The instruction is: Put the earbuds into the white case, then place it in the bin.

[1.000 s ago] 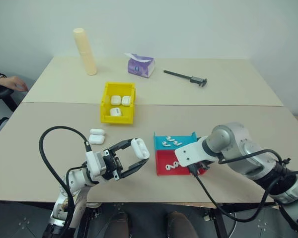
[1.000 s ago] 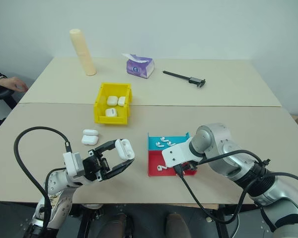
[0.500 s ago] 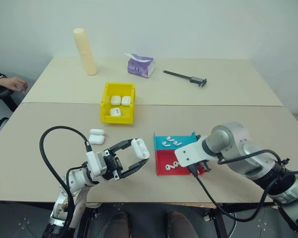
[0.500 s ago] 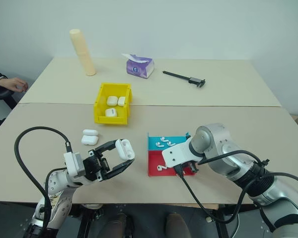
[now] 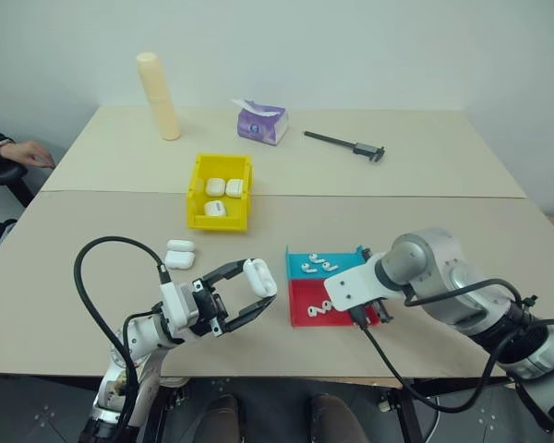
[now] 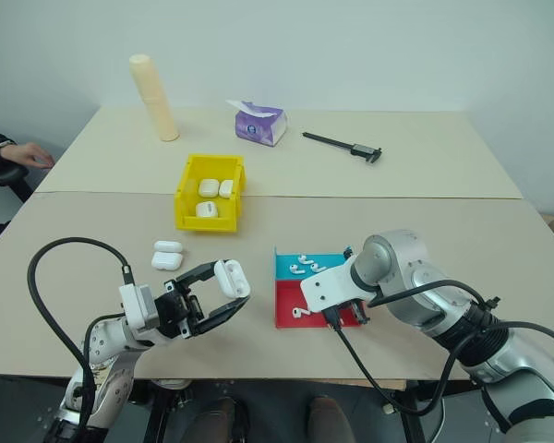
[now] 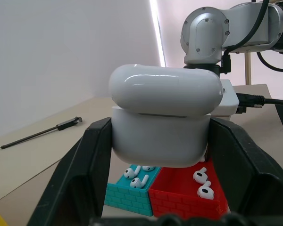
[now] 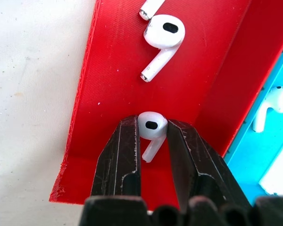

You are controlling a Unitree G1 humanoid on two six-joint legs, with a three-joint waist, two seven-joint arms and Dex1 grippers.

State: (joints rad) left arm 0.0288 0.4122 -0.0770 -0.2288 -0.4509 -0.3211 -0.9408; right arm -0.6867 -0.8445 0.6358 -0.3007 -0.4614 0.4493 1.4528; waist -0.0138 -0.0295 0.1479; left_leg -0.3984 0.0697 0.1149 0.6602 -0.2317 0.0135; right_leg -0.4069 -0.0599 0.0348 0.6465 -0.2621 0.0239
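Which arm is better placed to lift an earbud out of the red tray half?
Right: the right gripper already pinches an earbud in the red tray half; the left gripper holds the white case.

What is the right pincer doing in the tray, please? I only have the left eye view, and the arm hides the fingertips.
Observer: The right pincer points down into the red half of the tray, its fingers closed against both sides of one earbud.
Operator: Thank you. Is anything else close to that earbud?
Observer: A second earbud lies loose on the red floor just beyond it, not touching it.
Operator: And how does the left pincer hold the case?
Observer: The left pincer clamps the lower half of the white case, one finger on each side, with the lid free above them.
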